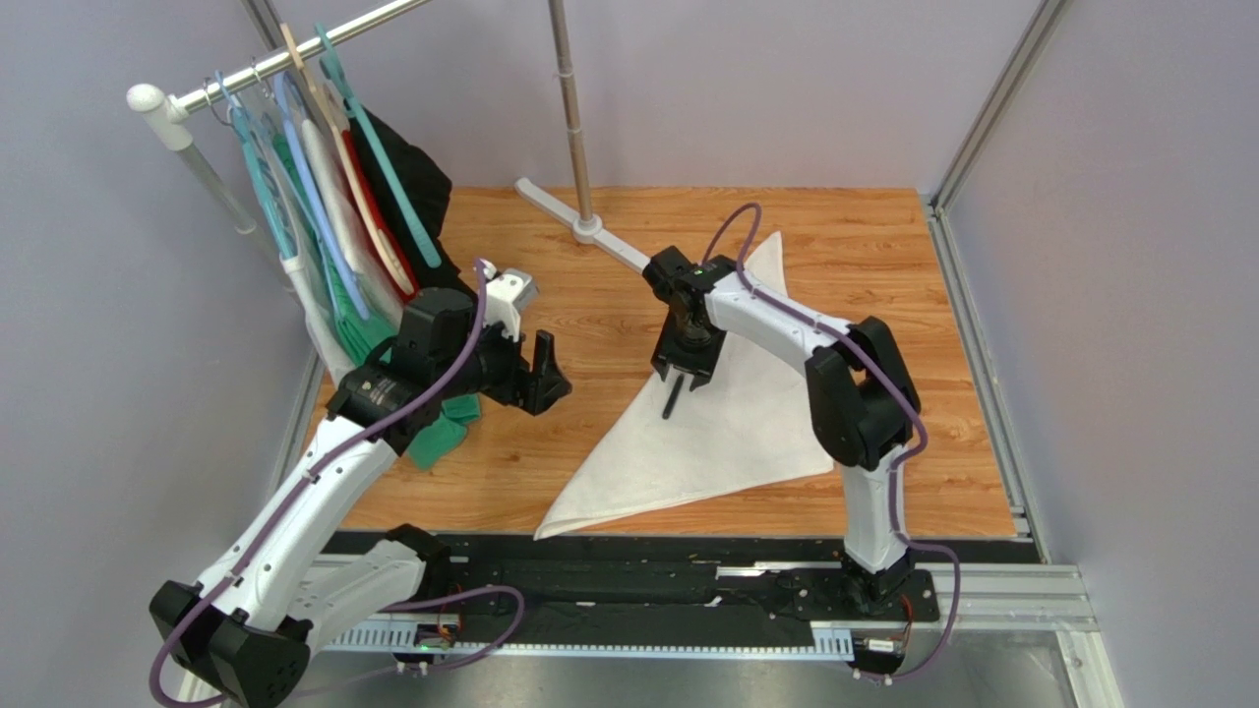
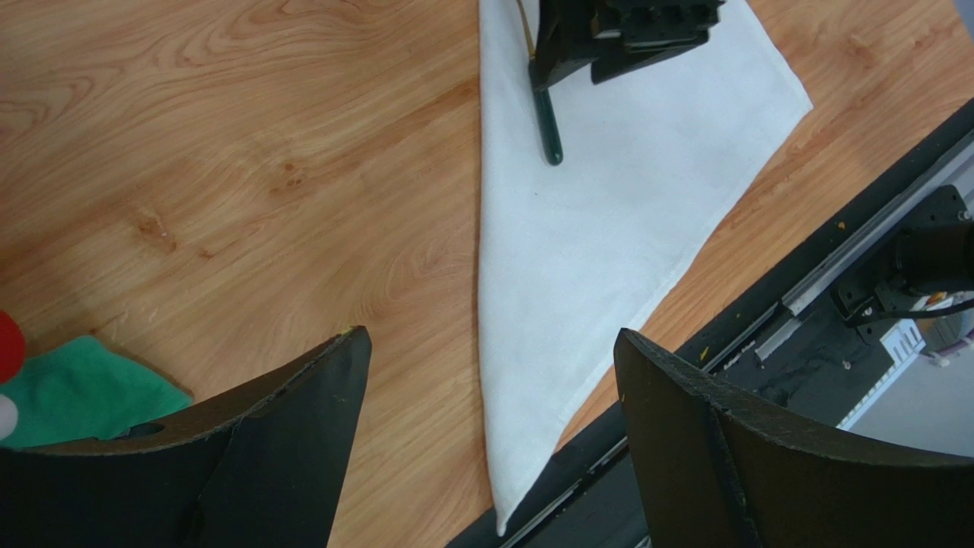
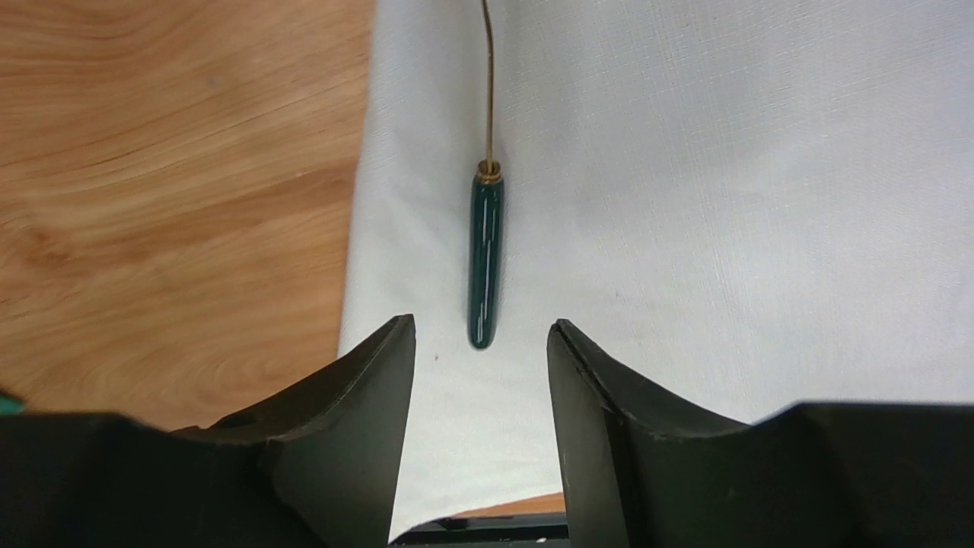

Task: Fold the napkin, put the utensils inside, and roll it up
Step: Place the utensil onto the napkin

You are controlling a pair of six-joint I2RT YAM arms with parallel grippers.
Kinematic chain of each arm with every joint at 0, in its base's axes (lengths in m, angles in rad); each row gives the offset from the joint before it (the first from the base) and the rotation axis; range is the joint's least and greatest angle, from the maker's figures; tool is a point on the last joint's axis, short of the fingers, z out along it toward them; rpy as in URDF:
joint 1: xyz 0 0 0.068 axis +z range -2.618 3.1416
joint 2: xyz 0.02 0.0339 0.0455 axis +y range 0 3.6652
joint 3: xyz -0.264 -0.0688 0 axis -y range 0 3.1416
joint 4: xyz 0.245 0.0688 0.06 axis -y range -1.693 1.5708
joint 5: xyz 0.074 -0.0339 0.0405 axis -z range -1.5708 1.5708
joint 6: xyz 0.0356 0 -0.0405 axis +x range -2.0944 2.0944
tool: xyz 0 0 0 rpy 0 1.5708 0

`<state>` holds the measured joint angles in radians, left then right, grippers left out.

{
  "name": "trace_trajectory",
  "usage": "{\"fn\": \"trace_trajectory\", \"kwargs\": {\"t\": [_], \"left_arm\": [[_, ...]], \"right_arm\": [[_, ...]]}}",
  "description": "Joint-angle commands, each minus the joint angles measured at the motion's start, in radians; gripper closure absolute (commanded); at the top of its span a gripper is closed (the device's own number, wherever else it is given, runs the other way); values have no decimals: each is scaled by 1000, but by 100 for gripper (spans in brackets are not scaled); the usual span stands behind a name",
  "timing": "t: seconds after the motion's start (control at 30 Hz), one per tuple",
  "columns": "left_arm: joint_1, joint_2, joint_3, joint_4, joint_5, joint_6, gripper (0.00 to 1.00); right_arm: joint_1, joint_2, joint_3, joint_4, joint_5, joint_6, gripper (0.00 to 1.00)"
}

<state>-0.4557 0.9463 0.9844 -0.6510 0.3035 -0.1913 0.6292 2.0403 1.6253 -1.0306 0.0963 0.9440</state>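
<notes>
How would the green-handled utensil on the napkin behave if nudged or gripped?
The utensil likely rolls if nudged: its handle looks round and glossy. That gloss may also make it slip in a pinch. Its thin shaft suggests it is light.

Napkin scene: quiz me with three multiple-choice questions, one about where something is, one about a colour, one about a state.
1. Where does the utensil lie?
A) on bare wood
B) on the napkin, near its edge
C) hanging on the rack

2. What colour is the utensil's handle?
A) dark green
B) red
C) white

3. What state is the napkin in?
A) rolled up
B) crumpled in a heap
C) folded flat into a triangle

Answers:
1 B: the right wrist view shows white cloth under it, with the table just beside.
2 A: the handle is dark green below a thin brass-coloured stem.
3 C: the top view shows a flat three-cornered shape.
</notes>
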Motion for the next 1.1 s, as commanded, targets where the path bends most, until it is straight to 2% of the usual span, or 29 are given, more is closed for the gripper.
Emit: {"fn": "trace_trajectory", "kwargs": {"t": [0.0,0.17,0.27,0.37,0.63,0.8,1.07], "left_arm": [[5,-17,-6,24,-41,24,13],[-12,-15,-9,28,-113,21,16],[-118,19,3,33,-235,-31,18],[-202,77,16,66,-268,-106,18],[-296,333,26,293,-279,-243,23],[-342,518,104,329,-296,-243,26],[-394,661,177,349,-326,-212,33]], "right_arm": [[-42,-156,13,26,25,-62,49],[-118,-245,-21,56,82,-148,55],[-152,-250,-54,127,77,-192,60],[-192,-215,-58,182,37,-230,63],[-260,-91,-19,279,-82,-292,69],[-260,-55,-31,328,-145,-277,70],[-315,-112,-143,391,-159,-238,70]]}}
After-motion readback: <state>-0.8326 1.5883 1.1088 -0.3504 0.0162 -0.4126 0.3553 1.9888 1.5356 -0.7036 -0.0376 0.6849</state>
